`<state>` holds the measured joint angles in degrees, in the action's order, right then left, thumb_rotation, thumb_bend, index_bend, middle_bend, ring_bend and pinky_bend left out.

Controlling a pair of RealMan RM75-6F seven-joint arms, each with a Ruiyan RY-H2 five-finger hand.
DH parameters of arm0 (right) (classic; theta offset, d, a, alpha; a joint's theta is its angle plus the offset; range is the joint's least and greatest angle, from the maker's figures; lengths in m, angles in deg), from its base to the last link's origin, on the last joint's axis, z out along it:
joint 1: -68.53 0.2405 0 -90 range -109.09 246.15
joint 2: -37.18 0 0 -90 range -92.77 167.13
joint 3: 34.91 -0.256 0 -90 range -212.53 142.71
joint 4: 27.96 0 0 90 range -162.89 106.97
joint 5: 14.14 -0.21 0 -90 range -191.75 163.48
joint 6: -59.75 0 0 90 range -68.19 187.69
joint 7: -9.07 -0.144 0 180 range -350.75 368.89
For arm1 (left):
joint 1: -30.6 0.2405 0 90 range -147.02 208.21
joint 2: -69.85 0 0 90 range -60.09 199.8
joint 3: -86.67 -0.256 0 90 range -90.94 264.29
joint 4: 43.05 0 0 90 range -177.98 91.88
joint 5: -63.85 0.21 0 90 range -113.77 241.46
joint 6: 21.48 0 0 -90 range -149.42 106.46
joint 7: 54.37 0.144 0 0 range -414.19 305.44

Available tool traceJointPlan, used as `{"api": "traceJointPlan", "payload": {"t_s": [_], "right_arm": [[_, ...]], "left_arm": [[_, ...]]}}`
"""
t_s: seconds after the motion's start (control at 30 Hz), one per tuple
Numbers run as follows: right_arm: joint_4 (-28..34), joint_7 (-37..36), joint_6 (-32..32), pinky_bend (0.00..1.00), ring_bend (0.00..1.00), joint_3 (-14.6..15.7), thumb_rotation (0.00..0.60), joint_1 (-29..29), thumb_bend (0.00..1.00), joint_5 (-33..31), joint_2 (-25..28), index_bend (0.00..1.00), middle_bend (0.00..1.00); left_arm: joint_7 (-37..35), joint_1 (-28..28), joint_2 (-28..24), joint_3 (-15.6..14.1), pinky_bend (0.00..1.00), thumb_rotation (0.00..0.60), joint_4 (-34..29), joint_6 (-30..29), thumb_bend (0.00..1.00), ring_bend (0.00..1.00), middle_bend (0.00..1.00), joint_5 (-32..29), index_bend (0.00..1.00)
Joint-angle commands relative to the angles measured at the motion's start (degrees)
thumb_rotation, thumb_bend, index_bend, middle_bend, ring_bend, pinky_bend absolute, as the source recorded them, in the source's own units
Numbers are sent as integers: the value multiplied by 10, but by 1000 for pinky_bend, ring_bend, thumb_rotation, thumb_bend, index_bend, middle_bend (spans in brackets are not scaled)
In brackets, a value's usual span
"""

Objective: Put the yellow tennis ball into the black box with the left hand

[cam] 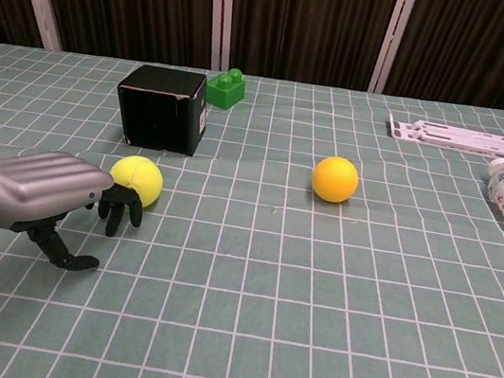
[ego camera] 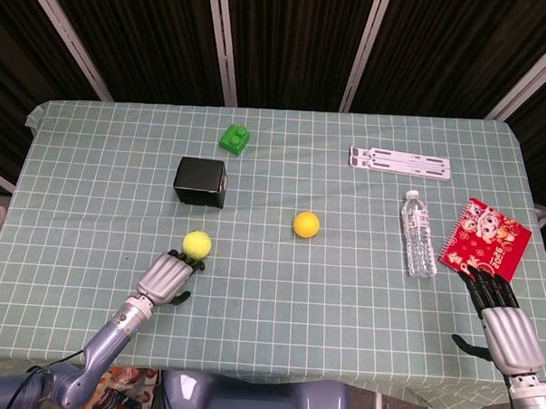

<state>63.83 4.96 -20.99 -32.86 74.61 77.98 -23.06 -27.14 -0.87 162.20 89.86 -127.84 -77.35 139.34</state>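
Task barely begun, judging by layout: yellow tennis ball (cam: 136,178) on the tablecloth (ego camera: 278,286), not in the black box (cam: 161,108) and not lifted. Sits between box and left hand (cam: 45,193), near the box's front, slightly to its right in head view. Left hand palm-down behind the ball, dark fingers (cam: 120,209) curled downward right at the ball's near side; touching or just short of it, cannot tell. Thumb hanging below, apart from the fingers. No grasp around the ball visible, nothing held, so hand reads as loosely open w/ bent fingers. Left to do: wrap fingers round ball, lift, carry over box, release inside (box opening not clearly shown from either cam, so drop direction unclear).

Right hand (ego camera: 505,328) at near table corner, fingers stretched flat and apart, holding nothing, near the red booklet (ego camera: 485,241); idle as far as visible.

View differences: head view gives plan layout, incl. right hand, red booklet, whole water bottle (ego camera: 419,234), table edges. Chest view lacks right hand and booklet, bottle only partly in frame, but shows low side angle: finger curl against ball, thumb under palm, ball resting on cloth. Both show orange ball (cam: 335,179), green brick (cam: 226,88), white stand (cam: 466,139), none involved.
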Motion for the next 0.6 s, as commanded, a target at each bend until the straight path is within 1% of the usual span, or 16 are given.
{"api": "traceJointPlan", "payload": {"t_s": [0.03, 0.23, 0.33, 0.4, 0.5, 0.6], "right_arm": [[0, 1, 1, 0, 0, -1, 600, 1, 209, -1, 0, 0, 0], [2, 3, 2, 0, 0, 0, 600, 0, 209, 0, 1, 0, 0], [2, 4, 4, 0, 0, 0, 600, 1, 209, -3, 1, 0, 0], [3, 3, 5, 0, 0, -1, 600, 1, 209, -3, 1, 0, 0], [3, 2, 3, 0, 0, -1, 600, 0, 209, -3, 2, 0, 0], [5, -2, -2, 0, 0, -1, 600, -2, 208, 0, 5, 0, 0]], "left_arm": [[-6, -1, 3, 0, 320, 593, 4, -9, 248, 298, 336, 7, 278], [-28, -3, 13, 2, 306, 589, 16, -24, 245, 256, 291, 20, 212], [-48, -5, 19, 0, 306, 585, 21, -25, 245, 255, 289, 30, 200], [-52, -8, 25, 1, 292, 572, 27, -27, 245, 236, 282, 34, 196], [-52, -12, 36, 7, 249, 561, 41, -29, 244, 181, 251, 31, 179], [-53, -20, 53, 20, 243, 559, 64, -21, 244, 165, 240, 14, 167]]}}
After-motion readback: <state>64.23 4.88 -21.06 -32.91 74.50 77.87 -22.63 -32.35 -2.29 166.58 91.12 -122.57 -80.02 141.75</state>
